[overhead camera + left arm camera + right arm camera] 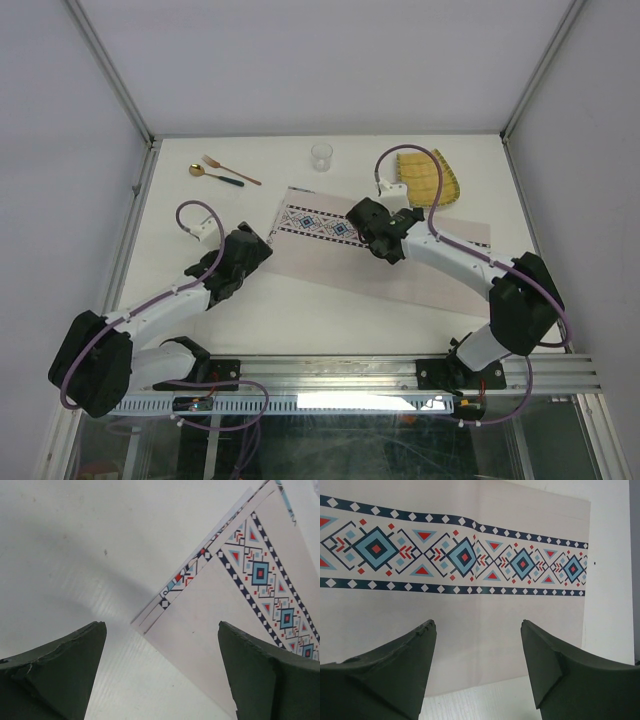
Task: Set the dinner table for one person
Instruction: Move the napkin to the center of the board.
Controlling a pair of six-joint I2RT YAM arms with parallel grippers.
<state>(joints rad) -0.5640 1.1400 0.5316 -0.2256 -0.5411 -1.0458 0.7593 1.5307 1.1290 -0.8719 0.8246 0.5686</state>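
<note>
The white dinner table (300,325) carries a pale placemat (330,262) with a blue-red patterned band, lying slanted at its middle. My left gripper (266,246) is open and empty just off the mat's near-left corner; in the left wrist view (161,625) that corner of the mat (210,605) lies between the fingers. My right gripper (362,214) is open and empty, low over the mat near its band; in the right wrist view (477,622) the mat (470,605) fills most of the frame beyond the fingers.
A copper fork (232,169) and a gold spoon with a dark handle (214,176) lie at the far left. A clear cup (321,156) stands at the far middle. A yellow cloth napkin (432,178) sits at the far right. Metal rails edge the table.
</note>
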